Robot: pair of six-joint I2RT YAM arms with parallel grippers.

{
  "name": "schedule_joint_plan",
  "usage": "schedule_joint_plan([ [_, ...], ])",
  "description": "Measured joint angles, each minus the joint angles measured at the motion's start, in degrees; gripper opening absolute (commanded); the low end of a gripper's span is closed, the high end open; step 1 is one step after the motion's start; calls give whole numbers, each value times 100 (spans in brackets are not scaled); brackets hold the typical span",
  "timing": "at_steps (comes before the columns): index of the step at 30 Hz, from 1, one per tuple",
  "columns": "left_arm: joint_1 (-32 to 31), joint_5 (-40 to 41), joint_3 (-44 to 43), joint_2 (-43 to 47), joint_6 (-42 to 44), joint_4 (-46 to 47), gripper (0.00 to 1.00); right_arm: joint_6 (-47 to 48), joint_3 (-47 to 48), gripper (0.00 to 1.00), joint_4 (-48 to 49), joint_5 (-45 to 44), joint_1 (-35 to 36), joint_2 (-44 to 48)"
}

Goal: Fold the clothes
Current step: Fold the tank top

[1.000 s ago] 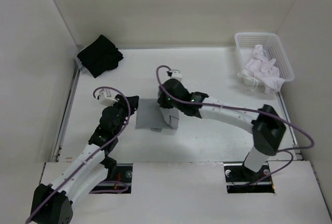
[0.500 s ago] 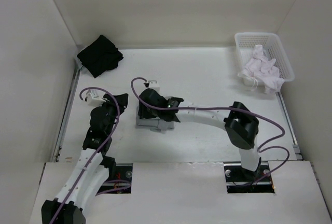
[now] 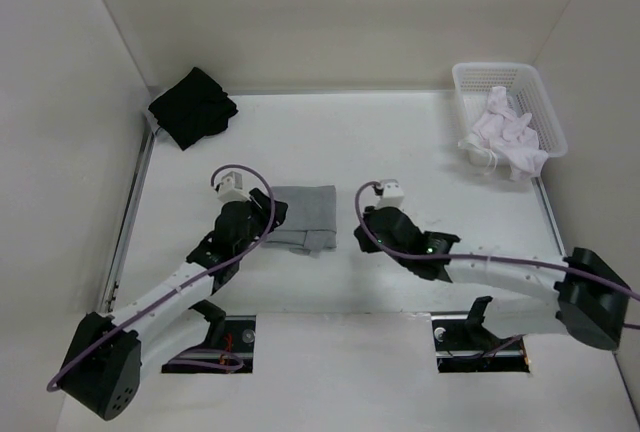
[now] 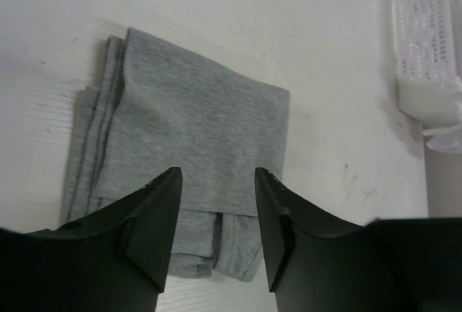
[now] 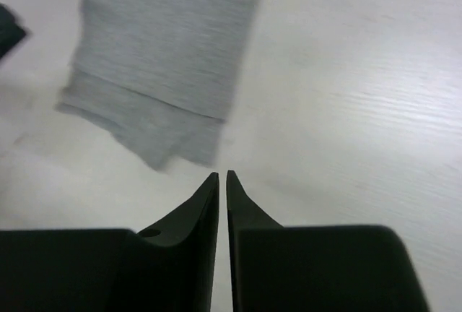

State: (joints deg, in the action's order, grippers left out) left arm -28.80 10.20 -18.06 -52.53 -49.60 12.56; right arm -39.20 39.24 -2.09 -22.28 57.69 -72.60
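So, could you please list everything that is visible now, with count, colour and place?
T-shirt: one, heather grey, folded, middle of the table.
Black garment: one, black, crumpled, far left corner.
Basket: one, white plastic, far right corner.
White garments: a bundle, count unclear, white, in the basket, part hanging over its near rim.
Table: one, white, walled on three sides.
Left hand: one, black, fingers apart, over the T-shirt's edge, holding nothing.
Right hand: one, black, fingers almost together, right of the T-shirt, apart from it, holding nothing.
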Motion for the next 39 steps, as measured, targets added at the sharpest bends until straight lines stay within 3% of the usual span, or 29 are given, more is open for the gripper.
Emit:
schedule_joint_plan([
  [6, 299, 697, 2, 706, 188, -527, 56, -74, -1353, 66, 669, -308, -752, 1353],
  [10, 798, 1003, -31, 758, 186, -946, 60, -90, -1515, 82, 1193, -330, -1438, 1373],
  [19, 1530, 946, -76, 214, 52, -1423, 64, -7, -1996, 87, 2197, -352, -2107, 1064],
  [39, 1515, 857, -227, -599, 129, -1209, 64, 146, -2065, 88, 2573, -136, -2286, 721],
])
